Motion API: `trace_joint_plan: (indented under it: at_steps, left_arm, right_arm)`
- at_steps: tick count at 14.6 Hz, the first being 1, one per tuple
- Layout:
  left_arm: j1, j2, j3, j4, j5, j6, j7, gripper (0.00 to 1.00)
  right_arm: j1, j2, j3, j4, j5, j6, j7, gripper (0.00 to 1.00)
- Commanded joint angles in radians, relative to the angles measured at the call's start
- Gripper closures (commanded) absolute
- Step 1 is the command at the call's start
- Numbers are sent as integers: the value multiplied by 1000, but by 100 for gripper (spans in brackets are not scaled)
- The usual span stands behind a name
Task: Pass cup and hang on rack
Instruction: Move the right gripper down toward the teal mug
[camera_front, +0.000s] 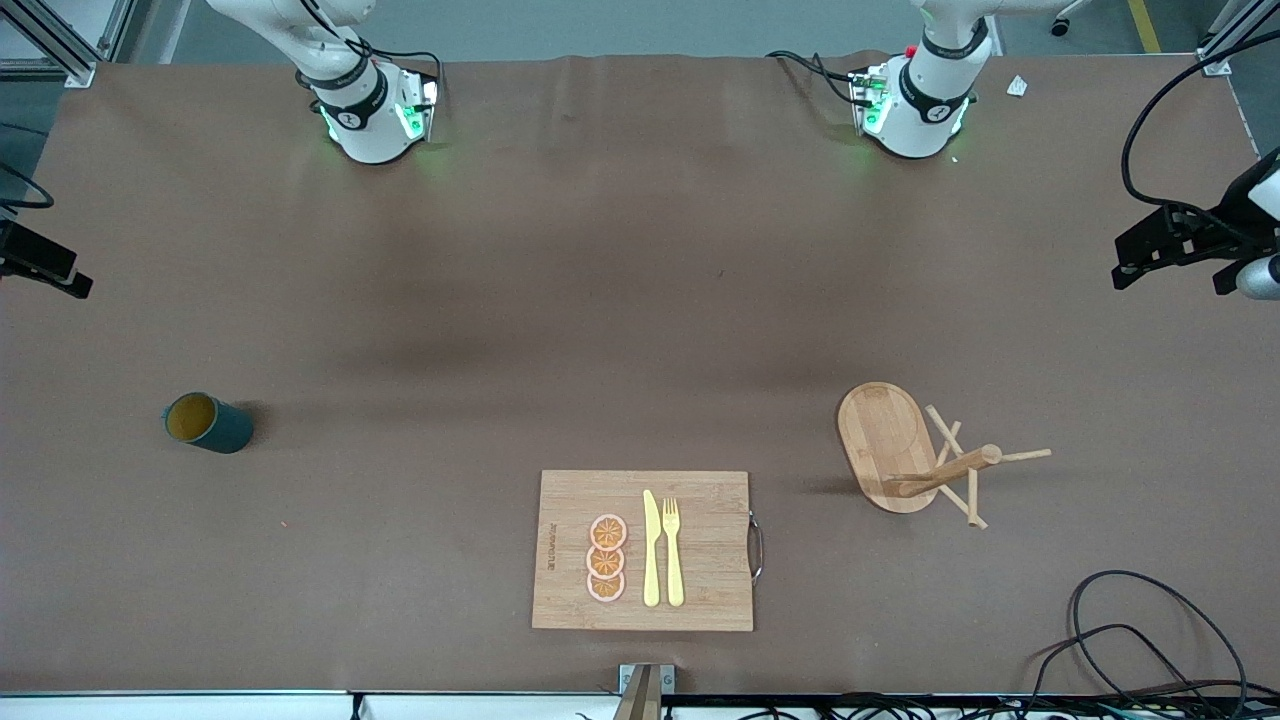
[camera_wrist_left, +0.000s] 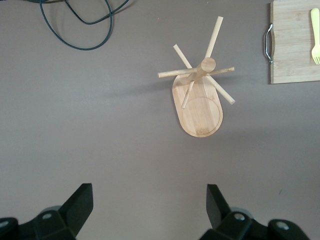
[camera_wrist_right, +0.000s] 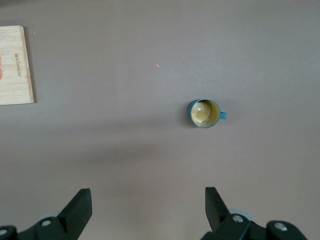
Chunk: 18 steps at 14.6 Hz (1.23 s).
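Note:
The cup (camera_front: 210, 423), dark teal with a yellow inside, stands upright toward the right arm's end of the table. In the right wrist view the cup (camera_wrist_right: 205, 113) shows its mouth from above, with its handle to one side. My right gripper (camera_wrist_right: 148, 196) hangs open high over bare table, well apart from the cup. The rack (camera_front: 885, 435) stands on its oval base toward the left arm's end, its post and pegs empty. My left gripper (camera_wrist_left: 150, 192) is open high over the table, apart from the rack (camera_wrist_left: 200, 107).
A bamboo cutting board (camera_front: 645, 550) lies near the front edge between cup and rack, carrying orange slices (camera_front: 606, 558), a yellow knife (camera_front: 651, 548) and a yellow fork (camera_front: 672, 550). Black cables (camera_front: 1150, 640) loop on the table nearer the front camera than the rack.

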Motion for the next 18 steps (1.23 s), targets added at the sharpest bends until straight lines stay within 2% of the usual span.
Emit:
trace_joint_plan:
  at_steps: [1, 11, 18]
  left_arm:
    - [-2, -12, 4, -15, 19, 15, -7, 0]
    - [10, -9, 4, -12, 17, 15, 5, 0]
    - [10, -9, 2, -12, 17, 16, 0, 0]
  right_arm:
    - [-7, -8, 5, -4, 17, 0, -18, 0]
    - [-10, 50, 4, -7, 16, 64, -19, 0]
    - [-56, 49, 1, -131, 14, 147, -38, 0]
